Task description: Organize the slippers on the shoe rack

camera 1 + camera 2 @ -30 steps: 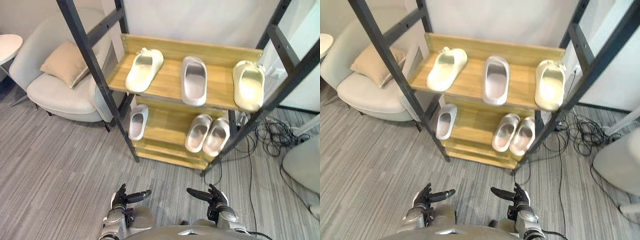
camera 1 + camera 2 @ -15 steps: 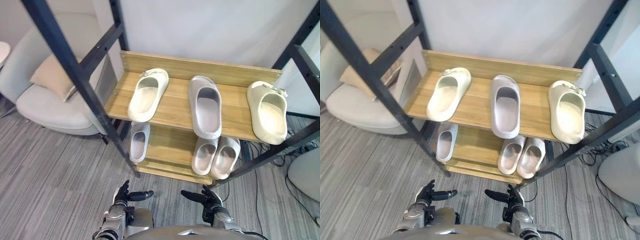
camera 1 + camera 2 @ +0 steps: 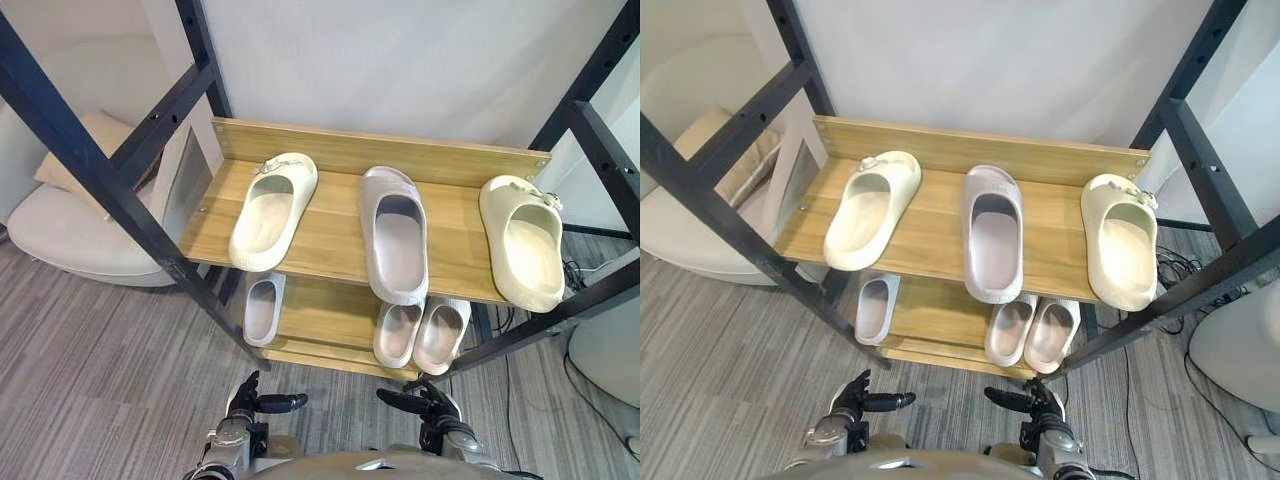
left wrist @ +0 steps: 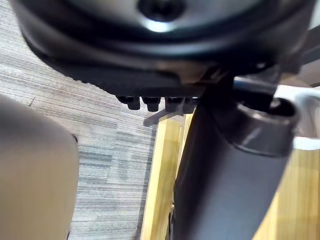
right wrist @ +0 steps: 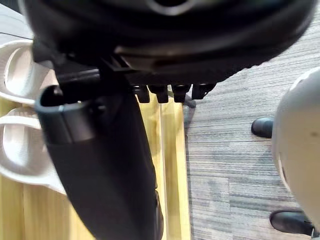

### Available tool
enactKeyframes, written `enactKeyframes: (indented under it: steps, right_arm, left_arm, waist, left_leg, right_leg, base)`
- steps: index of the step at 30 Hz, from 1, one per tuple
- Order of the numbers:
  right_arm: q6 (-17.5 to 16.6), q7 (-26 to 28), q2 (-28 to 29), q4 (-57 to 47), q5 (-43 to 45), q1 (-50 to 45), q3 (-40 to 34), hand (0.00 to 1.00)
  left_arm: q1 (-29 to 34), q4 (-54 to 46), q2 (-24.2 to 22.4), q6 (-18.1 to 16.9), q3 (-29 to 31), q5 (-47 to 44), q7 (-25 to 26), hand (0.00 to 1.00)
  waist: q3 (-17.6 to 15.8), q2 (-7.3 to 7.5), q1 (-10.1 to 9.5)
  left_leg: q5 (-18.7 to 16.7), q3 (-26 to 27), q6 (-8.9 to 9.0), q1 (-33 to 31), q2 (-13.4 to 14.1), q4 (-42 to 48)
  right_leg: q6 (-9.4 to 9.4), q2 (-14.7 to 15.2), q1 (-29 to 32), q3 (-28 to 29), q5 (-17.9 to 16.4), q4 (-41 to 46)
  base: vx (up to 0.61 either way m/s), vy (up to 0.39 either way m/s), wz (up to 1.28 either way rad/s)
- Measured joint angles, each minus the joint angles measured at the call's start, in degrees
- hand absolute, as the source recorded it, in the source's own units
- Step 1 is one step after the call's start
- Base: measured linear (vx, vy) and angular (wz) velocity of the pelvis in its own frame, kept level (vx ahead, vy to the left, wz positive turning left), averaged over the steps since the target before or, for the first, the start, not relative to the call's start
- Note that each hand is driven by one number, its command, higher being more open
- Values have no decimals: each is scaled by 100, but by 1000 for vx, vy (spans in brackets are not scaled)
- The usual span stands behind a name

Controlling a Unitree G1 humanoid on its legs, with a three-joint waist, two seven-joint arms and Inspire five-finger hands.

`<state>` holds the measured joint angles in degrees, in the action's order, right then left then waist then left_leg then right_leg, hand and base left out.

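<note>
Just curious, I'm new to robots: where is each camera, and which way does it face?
Left eye view: head, facing down at shoe rack; left hand, right hand below.
Right eye view: alongside, same scene.
Left wrist view: along left hand toward shoe rack.
Right wrist view: along right hand; shares grey slipper pair with eyes.

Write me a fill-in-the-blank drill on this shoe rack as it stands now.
The upper shelf holds ___ slippers.
Between the left cream slipper and the right cream slipper lies a ___ slipper.
On the lower shelf, the single slipper lies to the robot's ___ of the pair.
The left hand and the right hand, both open, hold ___.
Missing: three; grey; left; nothing.
</note>
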<state>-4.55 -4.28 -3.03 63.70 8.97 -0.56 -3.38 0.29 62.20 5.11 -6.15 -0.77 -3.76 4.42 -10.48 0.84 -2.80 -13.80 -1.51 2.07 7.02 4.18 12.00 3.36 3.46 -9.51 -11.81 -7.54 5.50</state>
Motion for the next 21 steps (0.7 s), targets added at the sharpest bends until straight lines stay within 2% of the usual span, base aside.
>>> enactKeyframes:
  steps: [7, 12, 14, 21]
  right_arm:
    - [-42, -11, -4, -58, 11, -233, 3, 100]
    - [-57, 70, -8, -114, 2, -269, 237, 100]
    - [-53, 128, -77, -216, -19, -273, 603, 100]
    - [-44, 509, -376, -1140, -271, -190, 2964, 100]
  left_arm:
    - [28, 73, 21, 0, 25, -3, 21, 100]
    - [23, 152, 13, -4, 16, -2, 20, 100]
    - [23, 152, 18, -5, 8, 0, 18, 100]
    - [-12, 110, 27, -12, -71, 190, 13, 100]
  waist:
    - [111, 70, 1]
    - [164, 68, 4]
    - [178, 81, 2]
    - [191, 101, -59]
  left_leg:
    - [7, 94, -14, 156, -198, -24]
    - [10, 64, -50, 242, -330, -3]
    - [13, 36, -57, 209, -361, -3]
    - [84, -262, -172, 10, -413, -7]
  right_leg:
    - [66, 153, -210, 218, 360, -420]
    - [123, 280, -335, 210, 409, -489]
    - [136, 304, -333, 184, 417, -521]
    - [157, 320, -273, -9, 430, -565]
  base:
    - [25, 103, -17]
    - [-11, 74, -1]
    - [-21, 28, 7]
    - [-47, -18, 18]
